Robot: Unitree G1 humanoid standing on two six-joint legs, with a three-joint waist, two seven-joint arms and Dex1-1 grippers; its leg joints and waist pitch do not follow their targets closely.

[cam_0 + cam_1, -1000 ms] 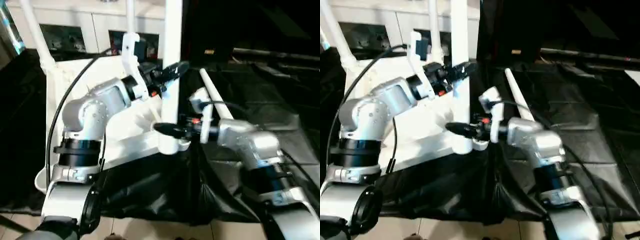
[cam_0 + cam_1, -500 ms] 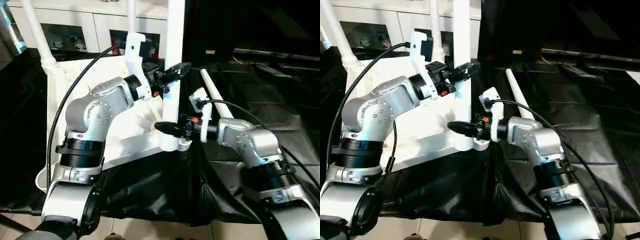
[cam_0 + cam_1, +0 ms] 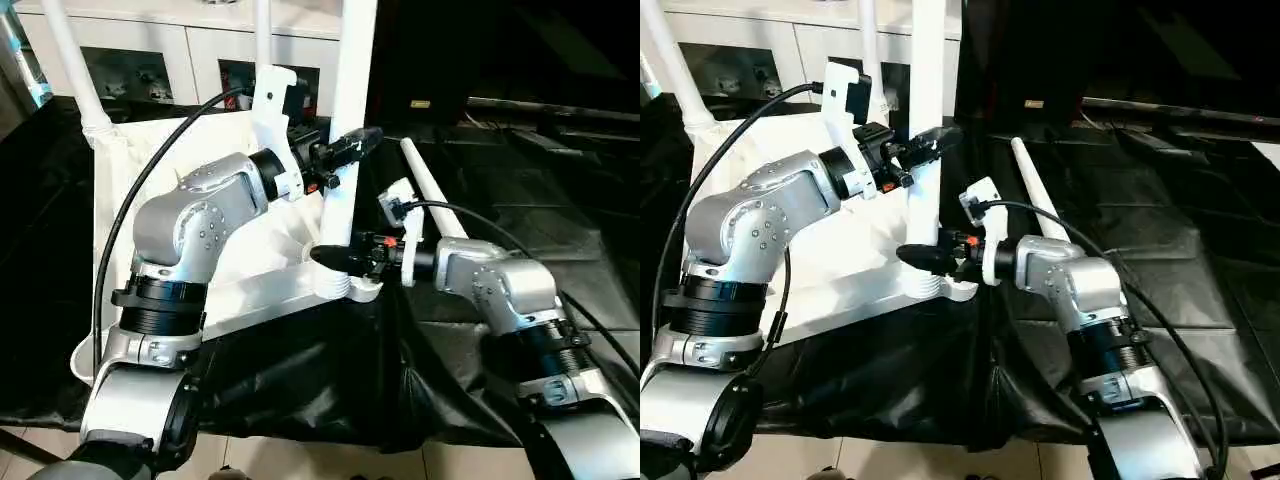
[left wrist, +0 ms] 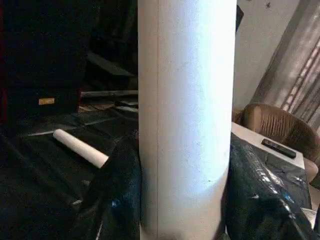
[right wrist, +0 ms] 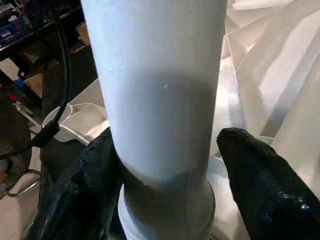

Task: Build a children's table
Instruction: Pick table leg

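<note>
Since a second ago the upright leg (image 3: 340,150) has tilted slightly. Left claw (image 3: 345,150) pinches it mid-shaft; right claw (image 3: 335,257) straddles its base at the tabletop (image 3: 240,250) corner socket. A loose leg (image 3: 430,195) lies at three o'clock on black sheeting (image 3: 520,190).

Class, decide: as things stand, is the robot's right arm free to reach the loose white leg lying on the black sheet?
Probably not yet: the right gripper is open around the upright leg at its socket. The loose leg lies unobstructed beside that forearm.
</note>
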